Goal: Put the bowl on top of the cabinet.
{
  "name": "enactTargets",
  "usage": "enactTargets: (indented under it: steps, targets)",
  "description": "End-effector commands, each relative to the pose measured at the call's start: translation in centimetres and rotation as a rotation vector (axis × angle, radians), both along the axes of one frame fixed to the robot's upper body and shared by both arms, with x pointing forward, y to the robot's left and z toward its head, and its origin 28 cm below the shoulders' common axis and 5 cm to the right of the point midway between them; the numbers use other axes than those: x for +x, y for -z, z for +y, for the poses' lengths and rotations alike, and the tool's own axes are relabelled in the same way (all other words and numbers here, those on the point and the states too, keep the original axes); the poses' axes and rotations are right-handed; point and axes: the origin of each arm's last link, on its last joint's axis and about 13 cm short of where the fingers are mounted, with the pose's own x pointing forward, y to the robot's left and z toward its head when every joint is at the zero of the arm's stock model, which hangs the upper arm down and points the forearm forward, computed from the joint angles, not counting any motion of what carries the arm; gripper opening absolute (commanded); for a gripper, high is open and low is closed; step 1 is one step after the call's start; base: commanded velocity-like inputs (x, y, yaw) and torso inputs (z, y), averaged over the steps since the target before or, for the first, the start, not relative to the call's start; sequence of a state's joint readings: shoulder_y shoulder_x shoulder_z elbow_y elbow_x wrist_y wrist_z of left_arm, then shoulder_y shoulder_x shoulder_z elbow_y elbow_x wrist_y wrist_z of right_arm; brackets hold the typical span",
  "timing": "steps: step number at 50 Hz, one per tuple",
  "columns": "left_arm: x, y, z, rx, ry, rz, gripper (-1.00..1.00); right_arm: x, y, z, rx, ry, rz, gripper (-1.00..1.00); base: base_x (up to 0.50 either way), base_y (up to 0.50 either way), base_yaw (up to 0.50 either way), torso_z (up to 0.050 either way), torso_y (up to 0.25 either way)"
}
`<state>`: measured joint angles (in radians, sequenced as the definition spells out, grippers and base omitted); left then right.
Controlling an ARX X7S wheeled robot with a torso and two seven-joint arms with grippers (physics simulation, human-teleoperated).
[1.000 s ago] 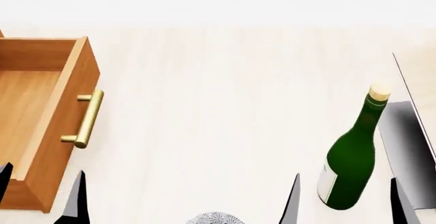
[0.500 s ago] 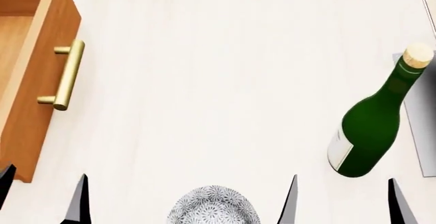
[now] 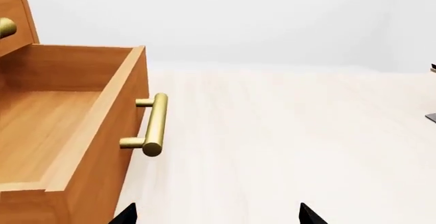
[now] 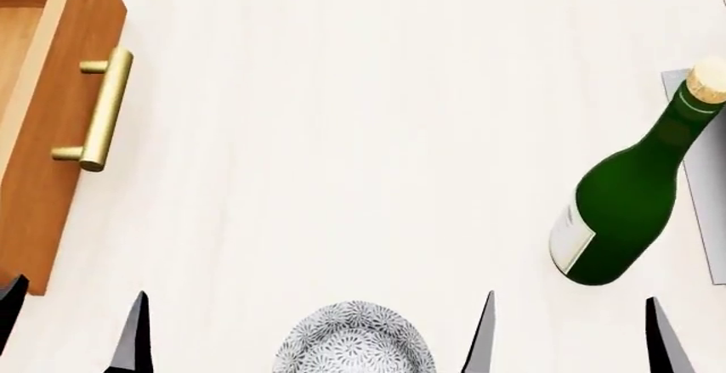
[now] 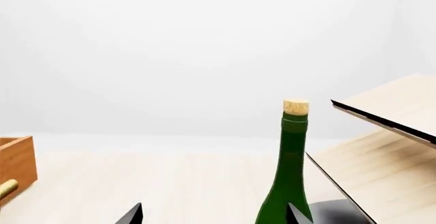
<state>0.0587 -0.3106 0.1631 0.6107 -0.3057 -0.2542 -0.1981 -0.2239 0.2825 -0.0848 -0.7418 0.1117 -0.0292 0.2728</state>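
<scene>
Both end effectors spread, empty; bowl (image 4: 354, 339) visible only in head view.

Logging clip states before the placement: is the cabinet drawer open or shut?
Open. The drawer is pulled out from the cabinet; the left wrist view shows its bare wooden inside, with the brass handle on its front.

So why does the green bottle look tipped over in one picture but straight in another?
Head view: looking steeply down, so the green bottle appears slanted. Right wrist view: seen from the side, it stands upright. Both views are sharp and evenly lit, with hardly any shadows.
</scene>
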Motion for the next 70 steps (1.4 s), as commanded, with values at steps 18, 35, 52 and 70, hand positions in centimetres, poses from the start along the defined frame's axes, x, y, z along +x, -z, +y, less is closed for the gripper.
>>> enactTargets:
  steps: [18, 35, 52, 70]
  targets:
    - [4.5, -9.4, -2.9, 0.643, 0.642, 0.211, 1.0, 0.3, -0.1, -0.6, -0.011, 0.038, 0.01, 1.0, 0.0, 0.0, 0.0, 0.0, 0.0]
    - [4.5, -9.1, -3.3, 0.782, 0.786, 0.303, 1.0, 0.2, 0.0, -0.5, -0.017, 0.034, 0.008, 1.0, 0.0, 0.0, 0.0, 0.0, 0.0]
    - [5.5, -9.0, -3.0, 0.775, 0.723, 0.293, 1.0, 0.3, 0.1, -0.4, -0.024, 0.03, 0.01, 1.0, 0.0, 0.0, 0.0, 0.0, 0.0]
    - [7.0, -9.0, -3.0, 0.764, 0.596, 0.323, 1.0, 0.2, 0.1, -0.4, -0.029, 0.026, 0.01, 1.0, 0.0, 0.0, 0.0, 0.0, 0.0]
